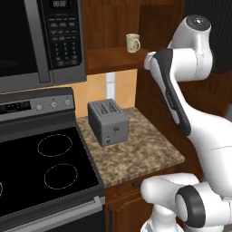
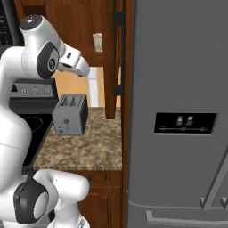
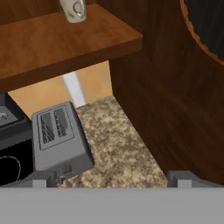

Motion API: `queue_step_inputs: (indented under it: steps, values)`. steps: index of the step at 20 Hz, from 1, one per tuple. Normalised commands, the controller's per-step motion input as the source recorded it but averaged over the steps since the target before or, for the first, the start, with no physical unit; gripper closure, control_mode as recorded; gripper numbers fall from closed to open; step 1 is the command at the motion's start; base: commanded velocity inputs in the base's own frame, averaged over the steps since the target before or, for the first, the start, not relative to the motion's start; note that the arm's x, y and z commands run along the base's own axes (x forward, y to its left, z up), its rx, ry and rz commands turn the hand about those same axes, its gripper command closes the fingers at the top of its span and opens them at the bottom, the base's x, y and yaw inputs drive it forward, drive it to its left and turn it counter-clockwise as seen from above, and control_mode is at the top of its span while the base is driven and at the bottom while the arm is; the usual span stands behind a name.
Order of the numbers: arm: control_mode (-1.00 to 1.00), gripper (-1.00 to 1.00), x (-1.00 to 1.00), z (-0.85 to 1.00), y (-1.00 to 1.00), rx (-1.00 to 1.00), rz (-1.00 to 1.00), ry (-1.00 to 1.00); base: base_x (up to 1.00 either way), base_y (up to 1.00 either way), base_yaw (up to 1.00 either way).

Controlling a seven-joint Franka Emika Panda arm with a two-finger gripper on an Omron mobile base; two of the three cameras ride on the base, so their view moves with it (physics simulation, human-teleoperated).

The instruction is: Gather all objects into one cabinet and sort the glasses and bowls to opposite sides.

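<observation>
Hand view: pincer [image 3: 112, 179] spread wide, empty, tilted down over counter [image 3: 118, 148], beside mug [image 3: 73, 9].

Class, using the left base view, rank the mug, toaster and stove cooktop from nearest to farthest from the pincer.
1. mug, on the shelf, up beside the open pincer.
2. toaster, below on the counter.
3. stove cooktop, lower left, beyond the toaster.

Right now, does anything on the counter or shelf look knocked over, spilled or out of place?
Nothing spilled or tipped. The mug stands upright on the wood shelf, and the toaster sits upright on the counter, though turned at an angle to the wall.
</observation>
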Motion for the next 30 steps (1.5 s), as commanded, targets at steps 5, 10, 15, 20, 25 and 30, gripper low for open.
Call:
queue_step_inputs:
  steps: [5,10,15,20,25,30]
  values:
    - [-1.00,-1.00,0.06,0.25,0.00,0.00,-0.02,-0.11,0.00,0.00,0.00]
    - [-1.00,-1.00,0.11,0.20,0.03,0.00,0.00,-0.12,0.00,0.00,0.00]
    - [-1.00,-1.00,0.01,0.16,0.00,0.00,0.00,-0.13,0.00,0.00,0.00]
    - [-1.00,-1.00,0.00,0.08,0.00,0.00,0.00,-0.08,0.00,0.00,0.00]
    - [-1.00,-1.00,0.06,0.12,0.02,0.00,0.00,-0.06,0.00,0.00,0.00]
    - [-1.00,-1.00,0.10,0.14,0.02,0.00,0.00,-0.05,0.00,0.00,0.00]
